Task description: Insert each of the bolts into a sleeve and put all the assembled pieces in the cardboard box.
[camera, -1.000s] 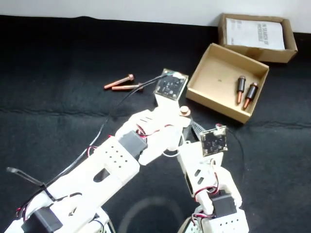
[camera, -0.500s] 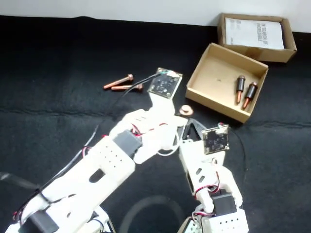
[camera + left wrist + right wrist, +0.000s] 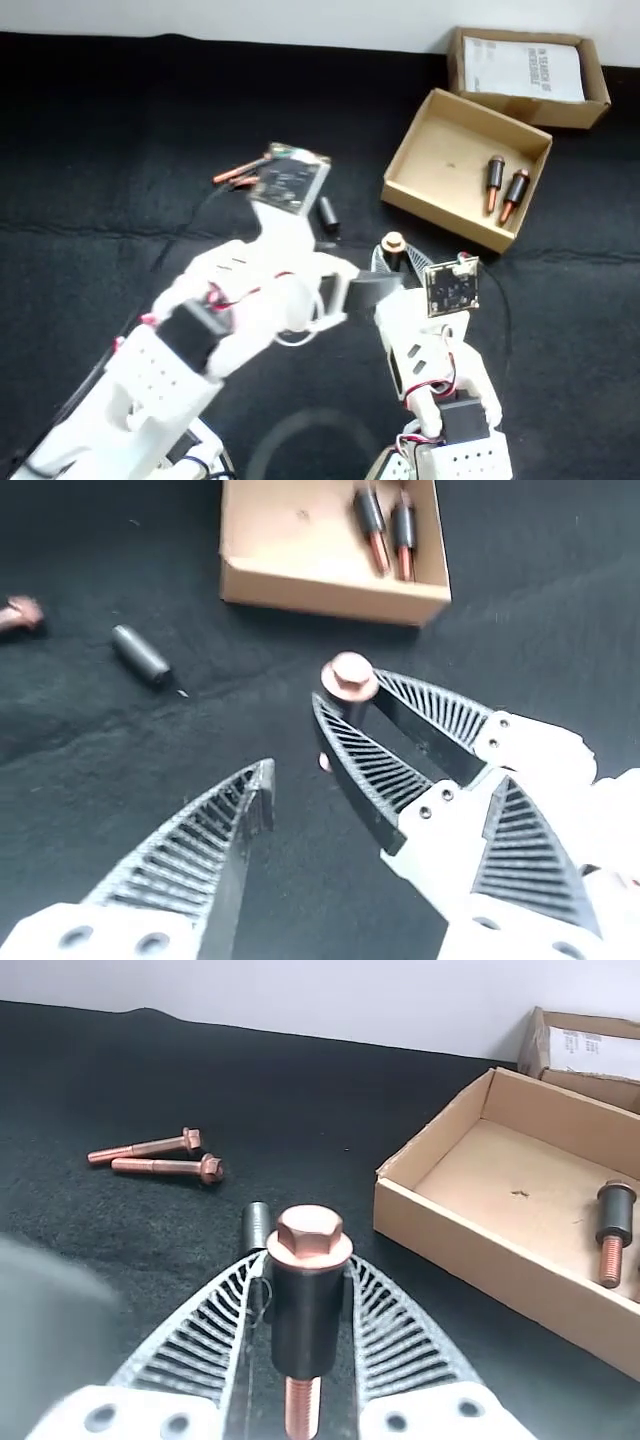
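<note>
- Black felt-like cloth covered the surface (image 3: 90,120) below a pale wall in the high view. The cardboard box (image 3: 440,205), plain brown card with low walls, sat open at the far right. Two assembled pieces (image 3: 505,188) lay side by side inside it. A second box (image 3: 595,95) holding a printed sheet lay behind.
- Near the middle, the right gripper (image 3: 392,255) was clamped on a third assembly (image 3: 392,241), held upright, probably for carrying to the box. A loose sleeve (image 3: 327,213), a dark smooth cylinder, lay just beside the left arm. Two copper-coloured loose bolts (image 3: 240,172) lay further left, partly behind that arm's camera board.
- From the left wrist, the left gripper (image 3: 383,780) had its ribbed fingers spread wide apart and held nothing. The right gripper stood close in front of it, so the left took no part in the hold.
- From the right wrist, the assembly showed a flanged hexagonal head above the dark sleeve, with threaded shank protruding beneath. Latticed, flexible-looking fingers pinched the sleeve's sides, which should keep the bolt seated.
</note>
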